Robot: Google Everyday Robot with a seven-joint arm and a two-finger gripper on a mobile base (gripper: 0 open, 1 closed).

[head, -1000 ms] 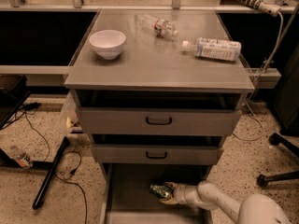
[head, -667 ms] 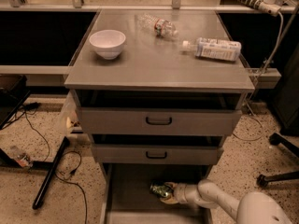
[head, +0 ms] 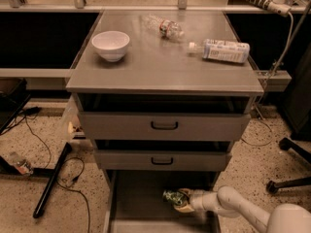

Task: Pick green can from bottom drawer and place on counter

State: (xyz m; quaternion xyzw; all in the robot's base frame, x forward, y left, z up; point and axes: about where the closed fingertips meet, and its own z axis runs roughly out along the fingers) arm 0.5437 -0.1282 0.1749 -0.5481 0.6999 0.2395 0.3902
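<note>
Claw (head: 179,201) clasps green can (head: 170,196) inside bottom drawer (head: 136,200).

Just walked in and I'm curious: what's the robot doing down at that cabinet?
The robot's arm reaches into the open bottom drawer, with its tool right at the can. The can is down inside the drawer and not yet on the counter. The counter holds a white bowl and two bottles lying on their sides.
</note>
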